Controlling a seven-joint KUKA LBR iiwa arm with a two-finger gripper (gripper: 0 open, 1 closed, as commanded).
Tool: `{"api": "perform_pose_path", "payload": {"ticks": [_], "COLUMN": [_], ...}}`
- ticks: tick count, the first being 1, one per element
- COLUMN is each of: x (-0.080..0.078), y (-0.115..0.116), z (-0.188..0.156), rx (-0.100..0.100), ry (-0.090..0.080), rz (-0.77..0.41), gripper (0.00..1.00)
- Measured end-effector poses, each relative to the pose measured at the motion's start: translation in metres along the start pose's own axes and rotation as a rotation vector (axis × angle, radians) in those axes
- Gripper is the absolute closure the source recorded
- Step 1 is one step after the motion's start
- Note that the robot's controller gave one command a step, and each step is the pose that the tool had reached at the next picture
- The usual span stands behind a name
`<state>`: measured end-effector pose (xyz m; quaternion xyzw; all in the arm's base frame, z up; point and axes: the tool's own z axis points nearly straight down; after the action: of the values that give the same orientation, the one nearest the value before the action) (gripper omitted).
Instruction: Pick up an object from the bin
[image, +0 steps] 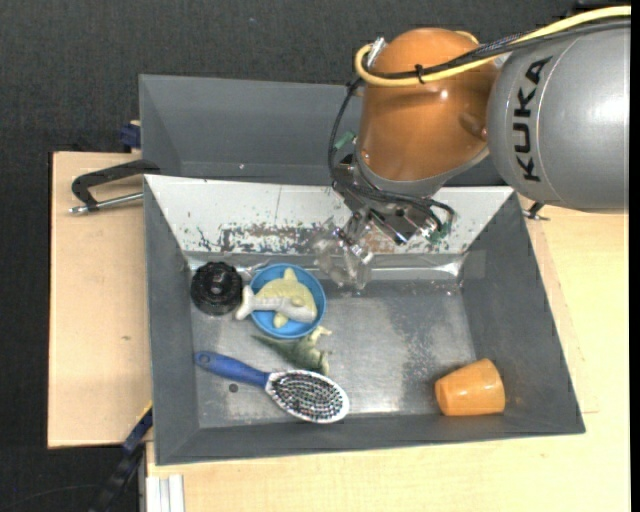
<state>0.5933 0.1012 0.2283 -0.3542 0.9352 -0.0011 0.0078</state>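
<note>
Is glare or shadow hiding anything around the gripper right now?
Camera view: strong glare whitens the bin's back wall behind the gripper, blending with its metal; the floor below shows a mild sheen; the blue bowl, hairbrush and orange cup are evenly lit.

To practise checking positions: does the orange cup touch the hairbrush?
No: the orange cup lies in the bin's front right corner, with bare floor between it and the hairbrush.

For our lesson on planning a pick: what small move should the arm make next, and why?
Probably shift the jaws leftward in the view, over the blue bowl holding a pale toy. They hang by the back wall above bare floor, and that bowl is the nearest thing.
</note>
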Motion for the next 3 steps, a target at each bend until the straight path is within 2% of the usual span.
{"api": "perform_pose_path", "payload": {"ticks": [1, 2, 3], "x": [-0.022, -0.022, -0.056], "y": [0.066, 0.063, 0.114], "z": [0.081, 0.079, 0.032], "rx": [-0.010, -0.007, -0.007], "ry": [0.016, 0.012, 0.002], "rz": [0.270, 0.274, 0.128], "gripper": [1.00, 0.00, 0.00]}}
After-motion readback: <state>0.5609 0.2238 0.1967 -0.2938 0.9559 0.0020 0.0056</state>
